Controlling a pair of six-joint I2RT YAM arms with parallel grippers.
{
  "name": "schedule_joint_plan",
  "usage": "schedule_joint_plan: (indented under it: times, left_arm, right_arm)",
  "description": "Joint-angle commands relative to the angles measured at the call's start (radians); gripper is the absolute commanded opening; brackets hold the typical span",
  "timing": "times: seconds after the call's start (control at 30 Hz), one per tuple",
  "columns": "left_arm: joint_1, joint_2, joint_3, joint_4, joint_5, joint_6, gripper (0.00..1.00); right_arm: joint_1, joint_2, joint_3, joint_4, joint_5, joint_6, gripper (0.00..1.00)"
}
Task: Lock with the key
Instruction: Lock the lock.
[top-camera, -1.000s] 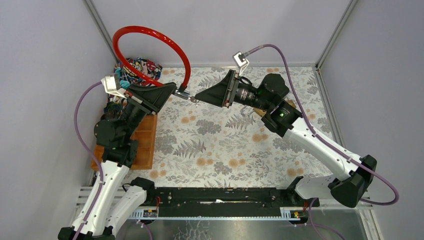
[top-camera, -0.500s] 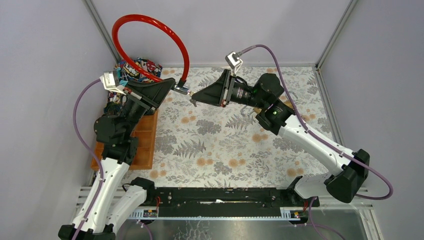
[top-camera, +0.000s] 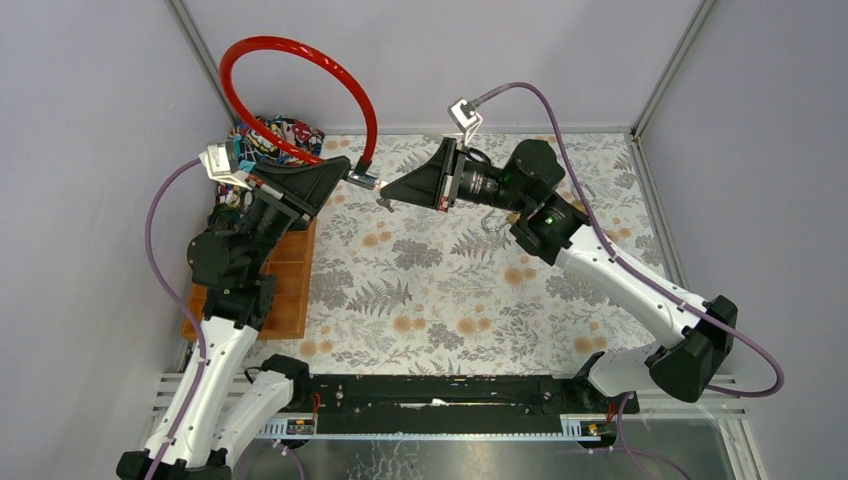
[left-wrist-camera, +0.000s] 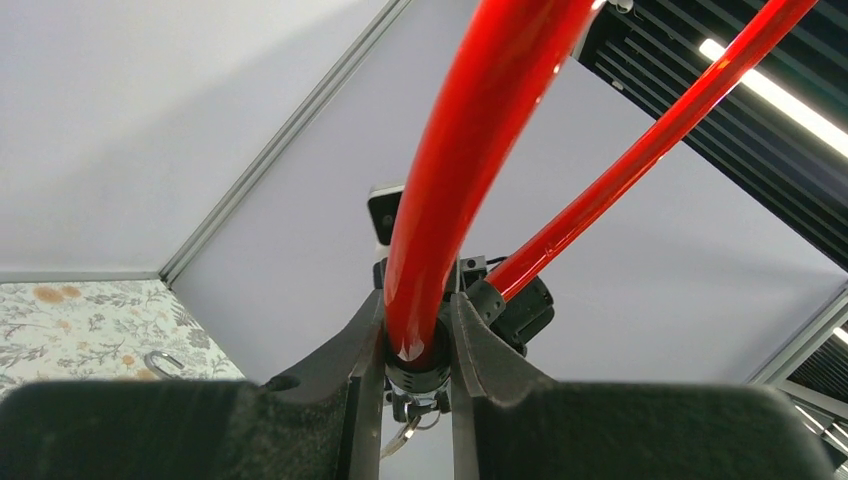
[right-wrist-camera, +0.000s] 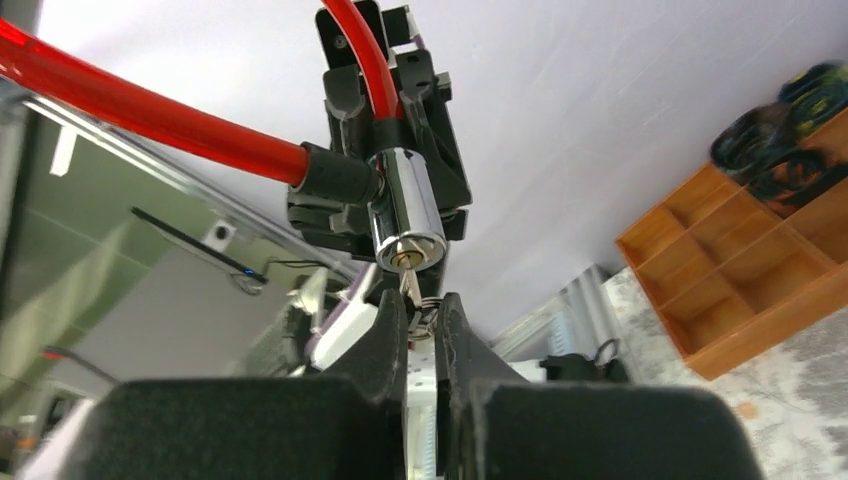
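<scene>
A red cable lock (top-camera: 300, 55) arches in the air over the back left of the table. My left gripper (top-camera: 345, 178) is shut on it, the fingers clamping the red cable (left-wrist-camera: 450, 180) just above the chrome lock body (left-wrist-camera: 418, 375). The chrome cylinder (right-wrist-camera: 408, 215) faces my right gripper (right-wrist-camera: 422, 310), and the key (right-wrist-camera: 410, 290) sticks out of its keyhole. My right gripper (top-camera: 388, 195) is shut on the key's head, with the key ring bunched between the fingers. From the left wrist view a key (left-wrist-camera: 405, 435) dangles below the lock body.
A wooden compartment tray (top-camera: 285, 285) lies at the table's left edge under the left arm. A colourful bundle (top-camera: 285, 135) sits at the back left corner. A brass padlock lies on the floral cloth beneath the right arm. Enclosure walls stand close around.
My right gripper has closed from open onto the key. Both grippers and the lock have drifted slightly to the left.
</scene>
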Motion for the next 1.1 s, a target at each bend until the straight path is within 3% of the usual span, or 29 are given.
schedule_joint_plan:
  times: [0.0, 0.2, 0.47, 0.7, 0.93, 1.07]
  left_arm:
    - [0.007, -0.025, 0.037, 0.005, -0.018, -0.002, 0.00]
    - [0.006, -0.033, 0.033, -0.077, -0.025, -0.024, 0.00]
    - [0.006, -0.020, 0.044, -0.103, -0.033, -0.047, 0.00]
    - [0.001, -0.013, 0.054, -0.106, -0.025, -0.040, 0.00]
    - [0.000, -0.010, 0.049, -0.135, -0.013, -0.061, 0.00]
    - [0.000, -0.010, 0.045, -0.135, -0.010, -0.064, 0.00]
  right_arm:
    - [0.008, -0.016, 0.104, -0.123, 0.040, -0.246, 0.00]
    - [0.031, -0.045, 0.178, -0.291, 0.140, -0.694, 0.00]
    - [0.057, 0.022, 0.339, -0.534, 0.058, -1.015, 0.00]
    - [0.076, 0.006, 0.319, -0.529, 0.126, -1.271, 0.00]
    - [0.090, -0.048, 0.193, -0.397, 0.061, -1.544, 0.00]
    - [0.098, -0.056, 0.192, -0.406, 0.052, -1.658, 0.00]
